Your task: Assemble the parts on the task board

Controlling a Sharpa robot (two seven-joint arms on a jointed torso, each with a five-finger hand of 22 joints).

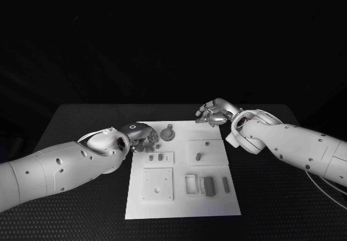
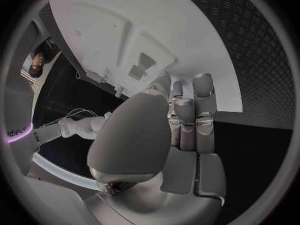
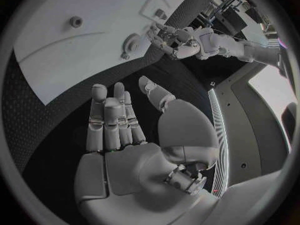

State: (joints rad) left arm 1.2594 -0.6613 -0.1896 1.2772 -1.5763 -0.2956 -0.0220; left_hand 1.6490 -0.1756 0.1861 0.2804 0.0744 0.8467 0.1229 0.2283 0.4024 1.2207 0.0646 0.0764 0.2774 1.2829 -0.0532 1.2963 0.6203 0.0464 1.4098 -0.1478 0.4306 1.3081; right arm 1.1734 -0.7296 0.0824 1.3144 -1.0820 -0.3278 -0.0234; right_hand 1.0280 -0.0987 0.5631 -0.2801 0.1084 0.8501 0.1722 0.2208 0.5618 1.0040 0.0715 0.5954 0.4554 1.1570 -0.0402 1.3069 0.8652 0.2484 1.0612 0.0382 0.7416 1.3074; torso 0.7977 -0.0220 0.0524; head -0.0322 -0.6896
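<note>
The white task board (image 1: 181,203) lies in the middle of the black table. On it are a round grey part (image 1: 168,134), small grey parts (image 1: 155,157) on a raised block, and several grey bars (image 1: 209,186) near the front right. My left hand (image 1: 141,136) is down at the board's far left edge, beside the round part. In the left wrist view its fingers (image 2: 187,120) are curled side by side over the board's edge (image 2: 206,85), holding nothing. My right hand (image 1: 213,113) is at the board's far right corner, its palm (image 3: 137,155) bare and fingers close together.
Raised white blocks (image 1: 158,184) with holes and a slotted block (image 1: 191,184) stand on the board's near half. Another block (image 1: 204,150) carries two small pegs. Black table (image 1: 79,201) shows on both sides of the board.
</note>
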